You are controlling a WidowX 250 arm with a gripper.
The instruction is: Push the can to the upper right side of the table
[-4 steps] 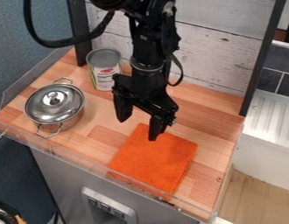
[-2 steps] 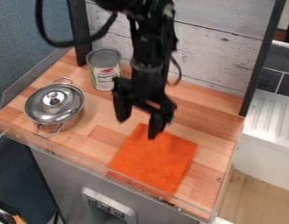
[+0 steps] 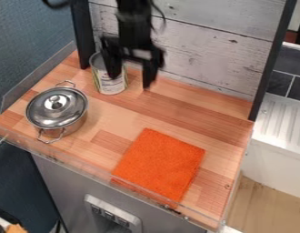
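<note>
The black gripper [image 3: 130, 82] hangs at the back of the table, its two fingers spread wide apart with nothing held between them. Its left finger overlaps the can [image 3: 110, 85] in the view, and whether the two touch cannot be told. The can stands upright near the back left corner, partly hidden behind that finger. The right finger hangs to the can's right, in front of the whitewashed board wall. The wooden table [image 3: 227, 136] runs out to the right.
A lidded metal pot [image 3: 56, 109] stands at the left edge. An orange cloth [image 3: 160, 164] lies flat toward the front. White boards [image 3: 219, 50] close off the back, with dark posts at both ends and a low clear rim along the front.
The gripper has moved up and back from above the cloth to the can, shifting slightly left. Can, pot and cloth have kept their places.
</note>
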